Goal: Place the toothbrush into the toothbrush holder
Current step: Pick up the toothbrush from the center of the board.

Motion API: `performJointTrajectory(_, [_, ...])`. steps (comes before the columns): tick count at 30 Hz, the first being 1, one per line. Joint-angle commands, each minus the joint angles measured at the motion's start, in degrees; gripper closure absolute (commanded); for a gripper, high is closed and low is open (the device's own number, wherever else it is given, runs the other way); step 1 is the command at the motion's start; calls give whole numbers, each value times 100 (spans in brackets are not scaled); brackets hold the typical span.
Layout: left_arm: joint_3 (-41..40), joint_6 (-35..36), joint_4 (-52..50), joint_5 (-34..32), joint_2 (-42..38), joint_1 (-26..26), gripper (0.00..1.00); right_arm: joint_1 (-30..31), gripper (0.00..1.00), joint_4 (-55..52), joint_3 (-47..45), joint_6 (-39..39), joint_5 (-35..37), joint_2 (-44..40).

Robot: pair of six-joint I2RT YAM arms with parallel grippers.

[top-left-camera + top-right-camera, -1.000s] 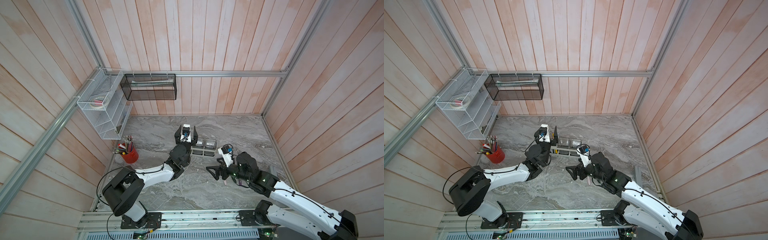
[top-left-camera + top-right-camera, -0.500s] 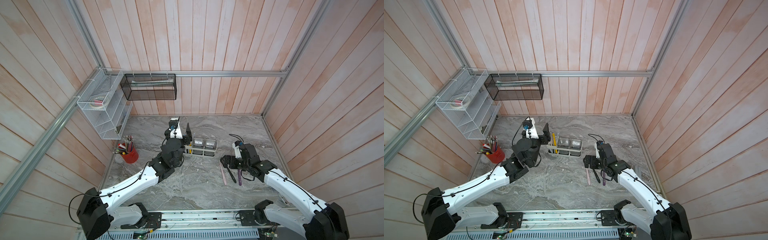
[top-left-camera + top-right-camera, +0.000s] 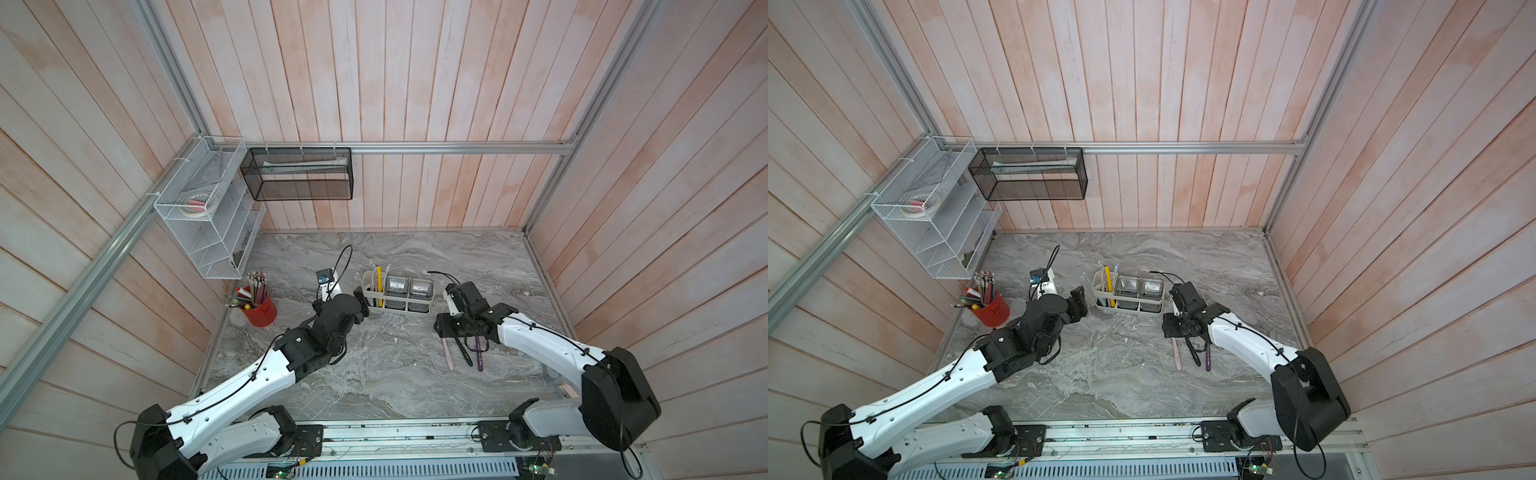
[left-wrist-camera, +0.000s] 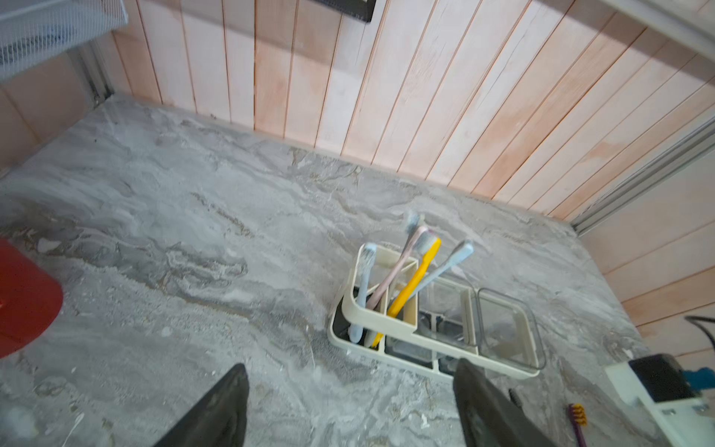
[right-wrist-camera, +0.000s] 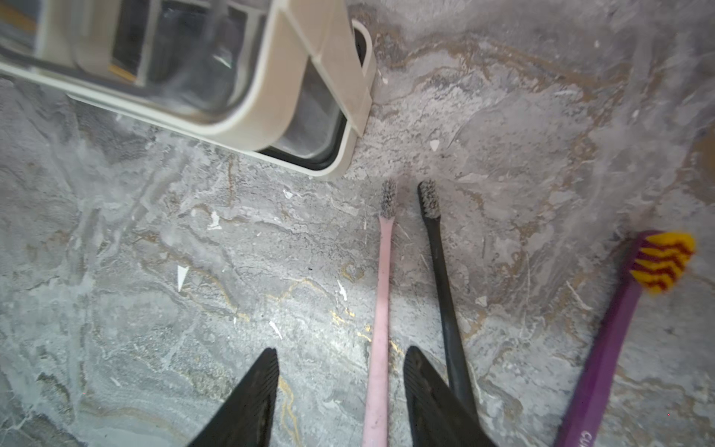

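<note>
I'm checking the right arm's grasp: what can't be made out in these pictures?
Right wrist view: the pink toothbrush runs off the bottom edge, so contact with the right gripper is unclear.
Both top views: its head is hidden under that gripper.
Left wrist view: the purple toothbrush is cut by the edge; the toothbrush holder wall hides its slot floors.

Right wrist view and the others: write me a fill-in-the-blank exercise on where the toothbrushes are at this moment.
The toothbrush whose handle lies between the right gripper's open jaws is ___ in colour.
Counting it, the black toothbrush and the purple toothbrush, ___ toothbrushes lie on the table.
In the toothbrush holder one standing brush has a bright ___ handle.
The left gripper is open and holds ___.
Missing words: pink; three; yellow; nothing.
</note>
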Motion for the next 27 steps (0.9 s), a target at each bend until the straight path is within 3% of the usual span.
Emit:
performJointTrajectory(1, [-115, -556, -645, 111, -84, -6, 15, 49, 46, -83, 81, 7, 26, 95])
performJointTrajectory(13, [-307, -840, -750, 340, -180, -1, 14, 159, 46, -33, -19, 34, 185, 641])
performJointTrajectory(17, [-320, -852, -772, 318, -215, -6, 14, 179, 56, -51, -34, 17, 247, 761])
performJointTrajectory(27, [-298, -883, -668, 401, -120, -6, 14, 240, 58, -124, -154, -17, 373, 999])
